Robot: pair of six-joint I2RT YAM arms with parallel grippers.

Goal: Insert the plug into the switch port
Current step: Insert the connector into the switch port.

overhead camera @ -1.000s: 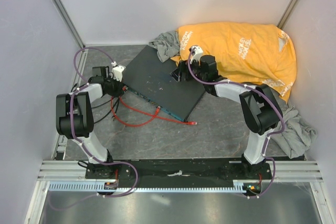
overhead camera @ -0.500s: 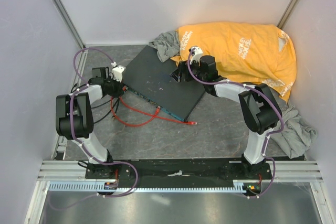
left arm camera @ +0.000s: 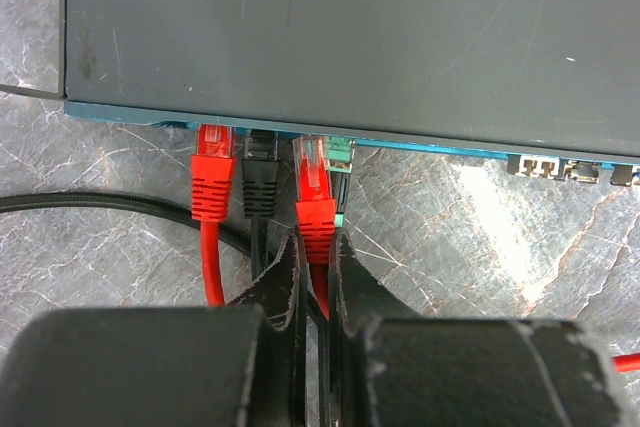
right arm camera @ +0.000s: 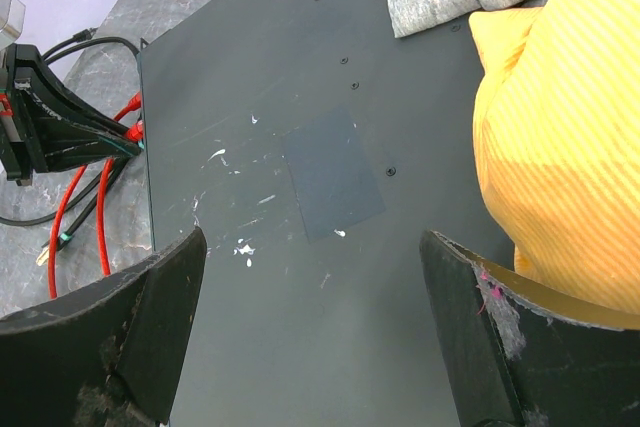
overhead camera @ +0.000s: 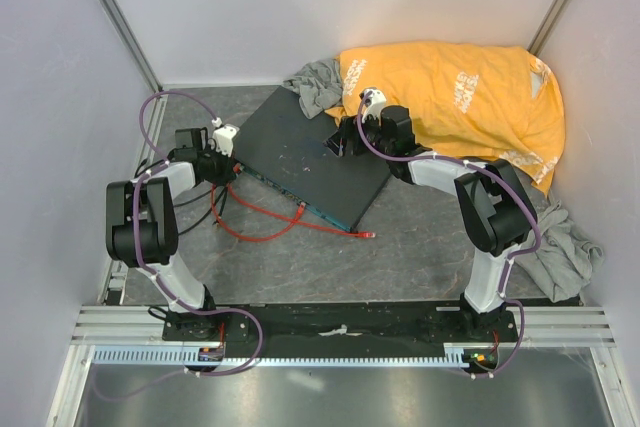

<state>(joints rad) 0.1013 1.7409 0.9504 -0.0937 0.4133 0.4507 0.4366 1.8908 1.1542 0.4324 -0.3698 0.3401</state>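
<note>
When you look down from the top, the flat dark box point(overhead camera: 305, 152) lies slanted on the grey tabletop point(overhead camera: 420, 237). The left fingers point(overhead camera: 222, 169) are at the left end of its front edge. The thin red cable point(overhead camera: 262, 227) loops on the tabletop just in front. The right fingers point(overhead camera: 340, 139) hang over the far side of the box, next to a big orange cloth point(overhead camera: 450, 97).

From the left wrist, the left fingers are squeezed tight on the back end of the plug point(left arm camera: 311, 167), where the red cable comes out. The plug points straight at the switch port point(left arm camera: 318, 138) in the blue-green edge, and its see-through nose touches the edge there. Beside it, a second red plug point(left arm camera: 213, 162) and a black plug point(left arm camera: 260, 162) sit deeper in their holes. So I think our plug is lined up and maybe a bit in, but not pushed all the way. A last push and letting go seem to be left.

From the right wrist, the right fingers are spread wide apart and hold nothing. They hover above the top of the box.
</note>
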